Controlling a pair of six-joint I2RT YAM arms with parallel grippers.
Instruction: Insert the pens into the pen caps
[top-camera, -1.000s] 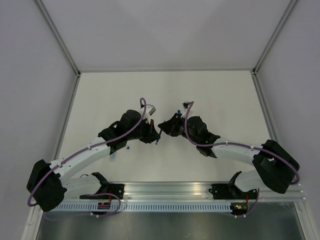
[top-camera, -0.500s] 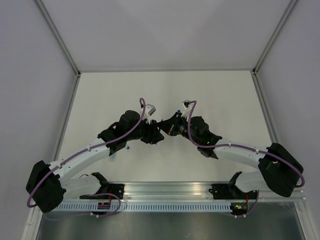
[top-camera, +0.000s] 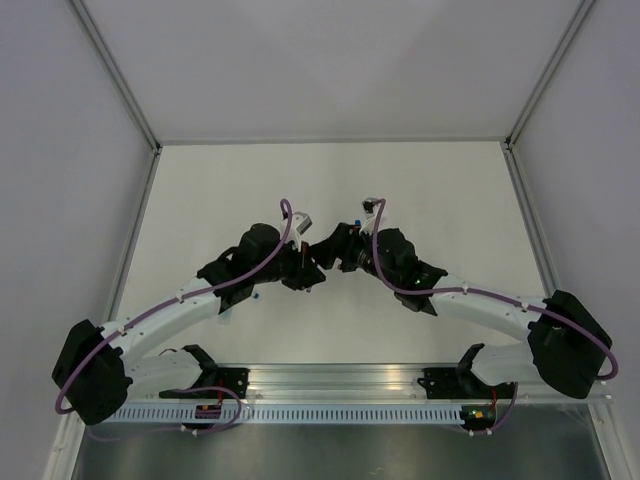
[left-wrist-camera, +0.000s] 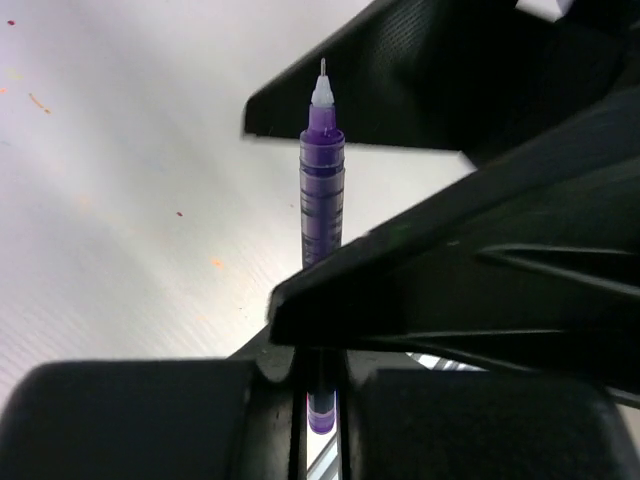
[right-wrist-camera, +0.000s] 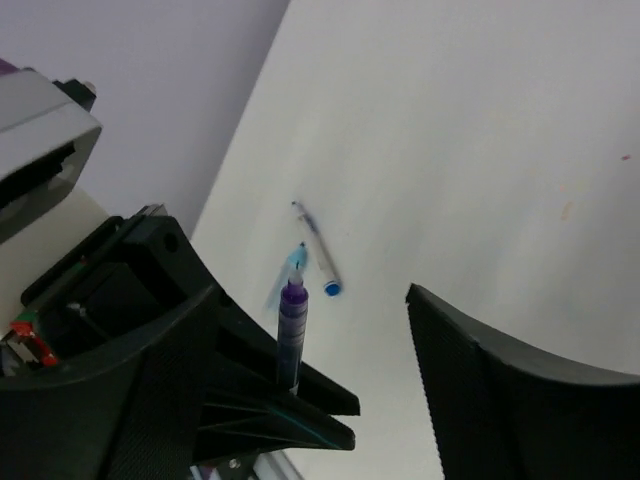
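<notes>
Two arms met over the middle of the white table (top-camera: 420, 180) in the top view. The left gripper (top-camera: 308, 264) and the right gripper (top-camera: 336, 250) were nearly nose to nose, and their dark bodies hid whatever sat between them, so the stance of the fingers could not be read from above. A tiny blue speck (top-camera: 258, 296) lay on the table beside the left forearm, too small to name. From the left wrist, the left gripper (left-wrist-camera: 320, 405) was clamped on the lower end of a purple pen (left-wrist-camera: 322, 190). The pen stood upright out of the narrow slit between the gripper's fingers (left-wrist-camera: 130, 420), its fine tip bare and uppermost. Two black fingers of the right gripper reached in from the right, one passing behind the pen's tip and the other crossing in front of its barrel, so the pen stood between them. From the right wrist, the right gripper (right-wrist-camera: 375, 350) was spread wide and held nothing. The purple pen (right-wrist-camera: 290, 340) rose just beside the finger on the view's left, well apart from the other finger (right-wrist-camera: 520, 400). Beyond, a white pen (right-wrist-camera: 314, 243) with a blue end lay flat on the table (right-wrist-camera: 480, 150), with a light blue pen (right-wrist-camera: 293, 262) just beside it, both apart from the grippers.
</notes>
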